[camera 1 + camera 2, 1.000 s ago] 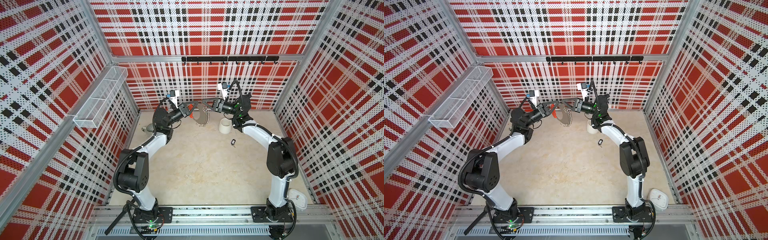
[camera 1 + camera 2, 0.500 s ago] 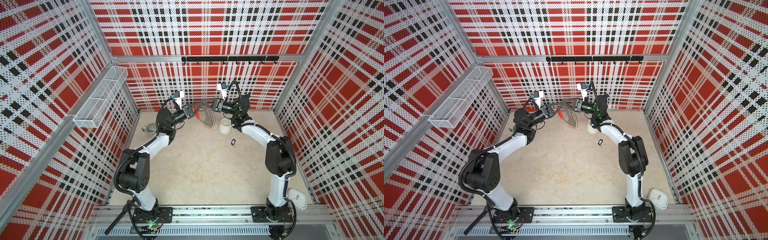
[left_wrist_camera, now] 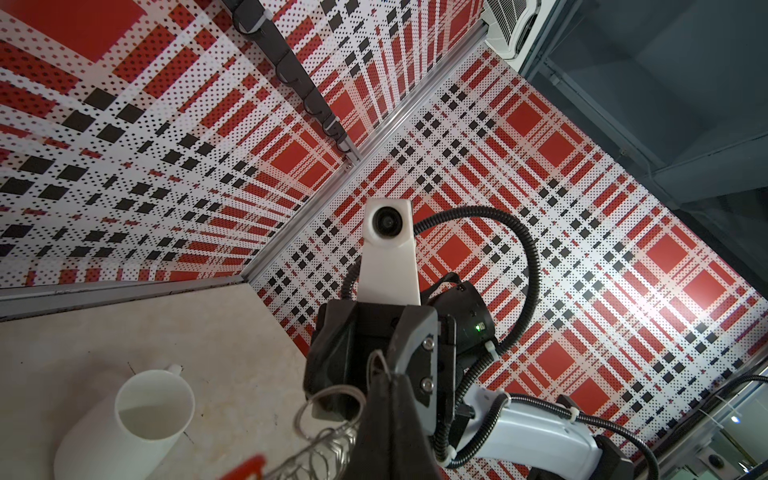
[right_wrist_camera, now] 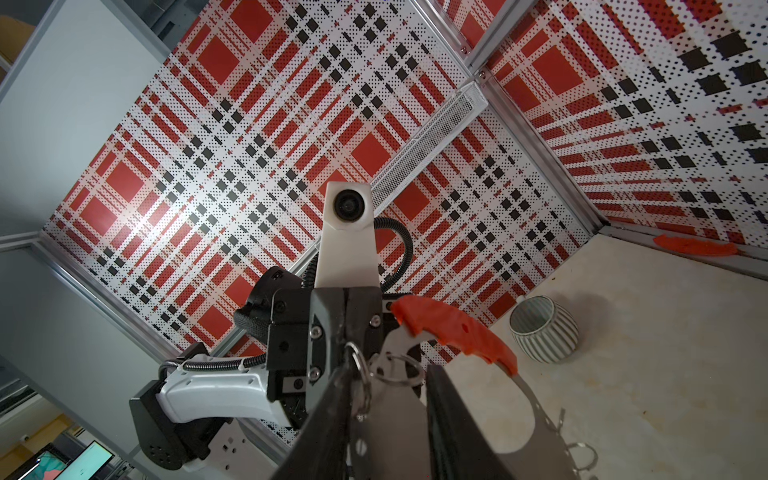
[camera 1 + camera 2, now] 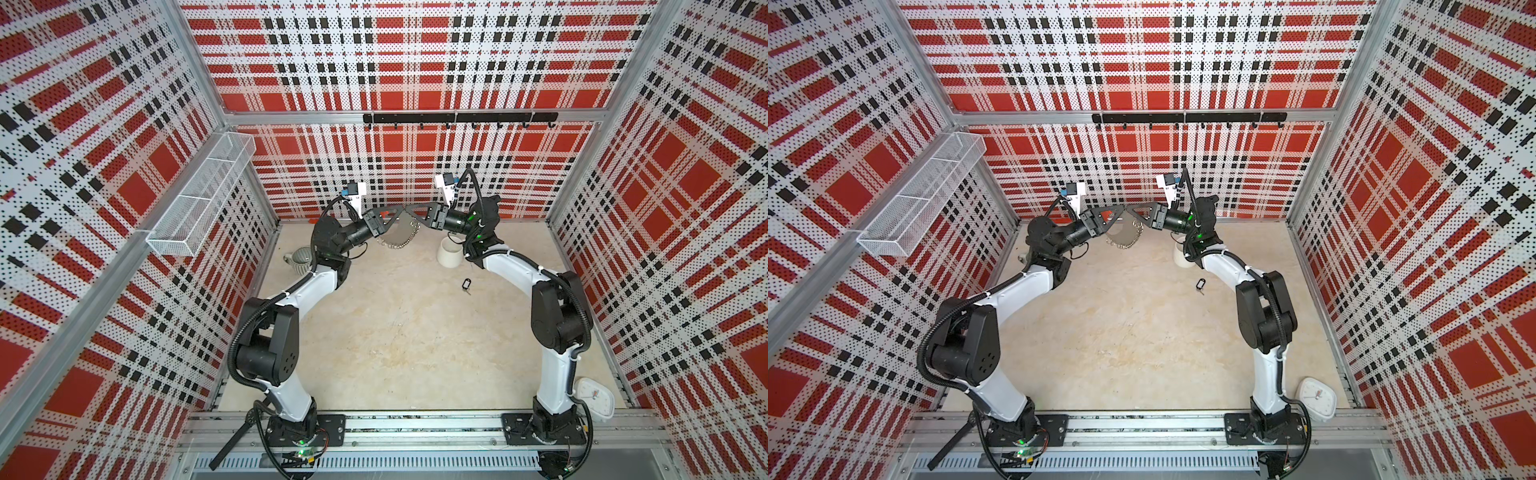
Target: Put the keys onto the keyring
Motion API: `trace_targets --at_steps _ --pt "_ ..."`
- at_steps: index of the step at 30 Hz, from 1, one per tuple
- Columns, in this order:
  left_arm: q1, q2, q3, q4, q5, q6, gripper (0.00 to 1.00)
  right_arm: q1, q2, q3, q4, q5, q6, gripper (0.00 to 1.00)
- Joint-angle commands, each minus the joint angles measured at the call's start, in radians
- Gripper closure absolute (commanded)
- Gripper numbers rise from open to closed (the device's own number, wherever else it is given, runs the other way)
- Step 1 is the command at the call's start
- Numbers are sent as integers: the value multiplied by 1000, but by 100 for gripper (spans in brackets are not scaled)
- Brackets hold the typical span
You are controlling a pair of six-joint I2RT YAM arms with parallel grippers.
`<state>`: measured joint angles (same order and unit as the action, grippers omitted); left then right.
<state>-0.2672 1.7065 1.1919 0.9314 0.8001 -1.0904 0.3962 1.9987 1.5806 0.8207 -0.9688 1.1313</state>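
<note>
Left claw and right claw meet at the keyring, upper centre.
Left claw clamps it; right claw's jaws stand partly apart, grip unclear. The keys lie on the table, right of centre.

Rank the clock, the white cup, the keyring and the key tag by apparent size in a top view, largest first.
1. Clock, though it sits nearest the camera.
2-3. Keyring and cup: about alike, and the keyring is partly hidden.
4. Key tag, by far the smallest.

no legible text, label on the keys too small
</note>
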Motion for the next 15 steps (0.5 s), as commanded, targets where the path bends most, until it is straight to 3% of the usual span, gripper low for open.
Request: trace_targets --at_steps 1,6,15 --pt "2 -30 15 44 -5 19 100 -7 -33 -1 35 -20 14 70" --pt "2 -27 17 44 -3 18 100 -6 -30 -2 90 -34 51 73" --pt "-1 -33 12 41 -5 19 100 -33 -53 -6 83 -51 43 67"
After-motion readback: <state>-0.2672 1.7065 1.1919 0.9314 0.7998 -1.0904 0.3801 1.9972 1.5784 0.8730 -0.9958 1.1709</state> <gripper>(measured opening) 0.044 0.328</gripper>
